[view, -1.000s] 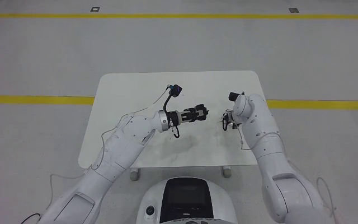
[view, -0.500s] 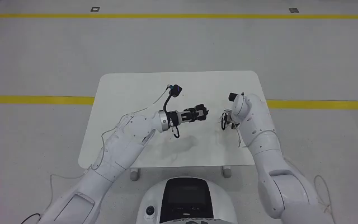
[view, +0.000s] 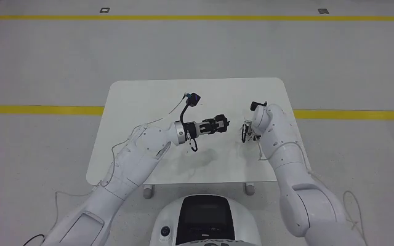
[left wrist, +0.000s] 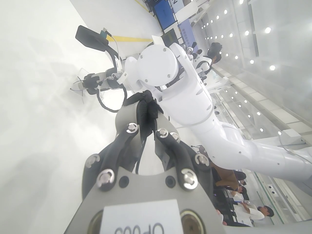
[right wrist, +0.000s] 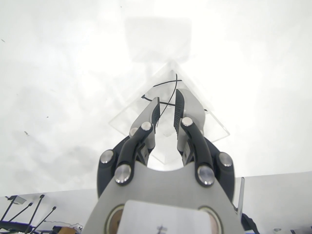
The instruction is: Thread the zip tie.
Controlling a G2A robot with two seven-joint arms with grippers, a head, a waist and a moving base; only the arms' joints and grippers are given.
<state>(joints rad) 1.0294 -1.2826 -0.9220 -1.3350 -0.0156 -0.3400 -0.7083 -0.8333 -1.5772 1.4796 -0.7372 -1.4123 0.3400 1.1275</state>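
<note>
Top view: a white rounded-rectangle table (view: 135,104) is seen. The left gripper (view: 225,122) is held over the table's middle. The right gripper (view: 245,133) is placed just beside it at about 4 o'clock, tips apart from the left's. The zip tie is too small to be resolved here.

Left wrist view: the left gripper (left wrist: 146,99) is seen pressed together at the tips. A thin black strand (left wrist: 139,154) is pinched there and is trailed back toward the palm; whether it is a zip tie can't be told. Farther off, the right gripper (left wrist: 85,83) is seen down at the table, with a thin black plastic zip tie (left wrist: 77,86) lying at its tips.

Right wrist view: the right gripper (right wrist: 168,102) is held slightly spread over a clear square acrylic plate (right wrist: 214,127) lying flat on the table. The zip tie (right wrist: 168,82) is laid on that plate, its thin black lines crossing one another just past the fingertips. One line is run through the gap between the ribbed black fingers (right wrist: 179,108) and nothing is clamped; whether a pad is touched can't be told.
</note>
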